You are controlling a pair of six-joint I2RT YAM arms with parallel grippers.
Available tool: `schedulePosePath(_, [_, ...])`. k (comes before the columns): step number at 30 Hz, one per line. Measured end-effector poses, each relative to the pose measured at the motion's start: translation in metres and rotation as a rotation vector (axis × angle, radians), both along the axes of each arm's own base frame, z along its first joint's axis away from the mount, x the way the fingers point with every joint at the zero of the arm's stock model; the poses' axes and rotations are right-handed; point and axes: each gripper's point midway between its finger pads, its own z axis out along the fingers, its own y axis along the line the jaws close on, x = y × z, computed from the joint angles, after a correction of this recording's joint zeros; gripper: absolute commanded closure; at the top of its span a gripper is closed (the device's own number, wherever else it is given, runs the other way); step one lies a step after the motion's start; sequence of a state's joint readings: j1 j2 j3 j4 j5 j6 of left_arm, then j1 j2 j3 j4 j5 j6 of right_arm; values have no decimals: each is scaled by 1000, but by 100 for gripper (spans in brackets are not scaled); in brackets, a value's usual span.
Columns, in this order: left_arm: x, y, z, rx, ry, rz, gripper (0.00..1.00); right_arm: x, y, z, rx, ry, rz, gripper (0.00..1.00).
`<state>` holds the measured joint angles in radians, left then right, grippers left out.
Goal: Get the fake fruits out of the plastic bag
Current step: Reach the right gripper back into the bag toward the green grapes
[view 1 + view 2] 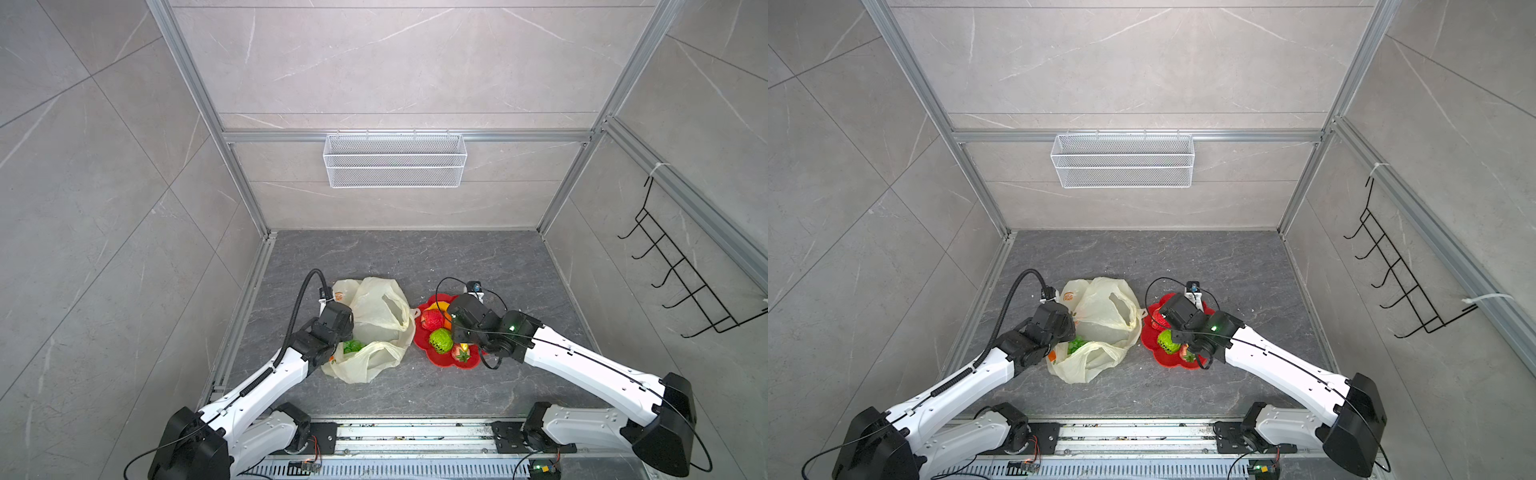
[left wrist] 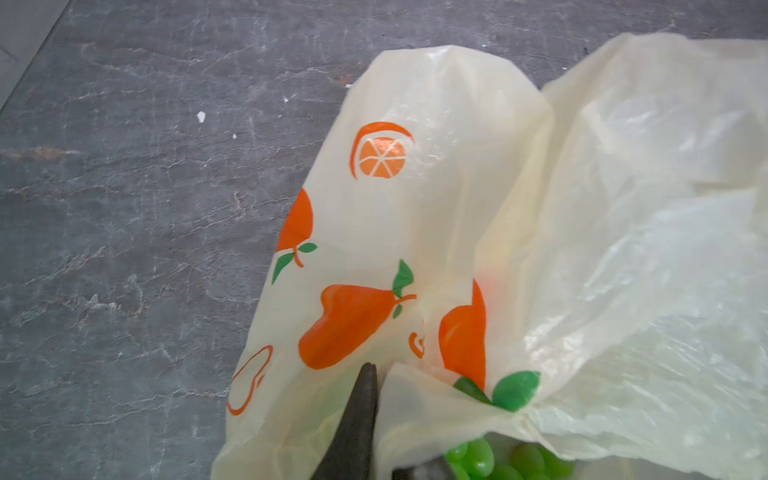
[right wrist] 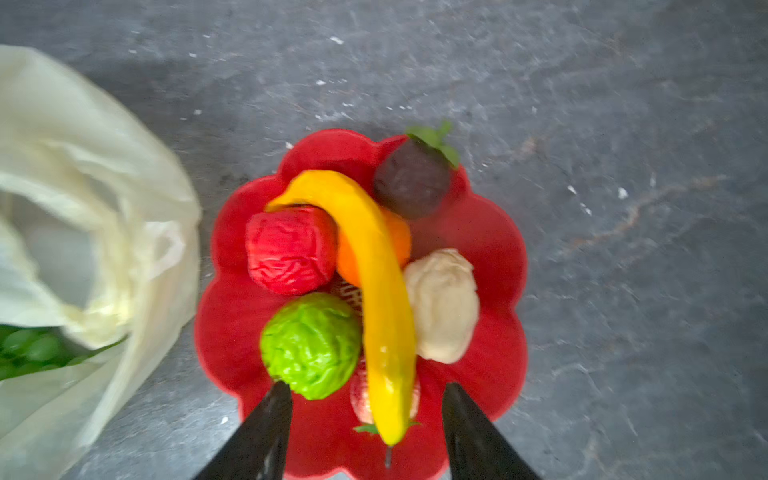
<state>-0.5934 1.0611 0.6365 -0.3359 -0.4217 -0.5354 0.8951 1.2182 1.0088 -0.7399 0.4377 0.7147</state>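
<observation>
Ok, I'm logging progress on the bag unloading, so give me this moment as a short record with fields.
left gripper: shut on the edge of the plastic bag
right gripper: open above the red plate, holding nothing
in the bag: green grapes, showing at its mouth
on the plate: banana lying over an orange, plus red fruit, green fruit, dark maroon fruit, pale fruit, strawberry
left to take out: the grapes, as far as can be seen
</observation>
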Motion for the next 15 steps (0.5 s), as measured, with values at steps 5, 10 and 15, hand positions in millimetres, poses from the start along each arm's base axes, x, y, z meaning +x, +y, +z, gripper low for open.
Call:
schedulePosePath(5, [4,-13,8,25,-16,-47,88,-10,81,15,67,-55,213,42])
schedulePosePath(10, [4,-8,9,50,-22,-27,86,-8,137,9,125,-69,312,42])
schedulePosePath(15, [1,-4,6,50,-5,0,84,-4,171,-13,147,-39,365,43])
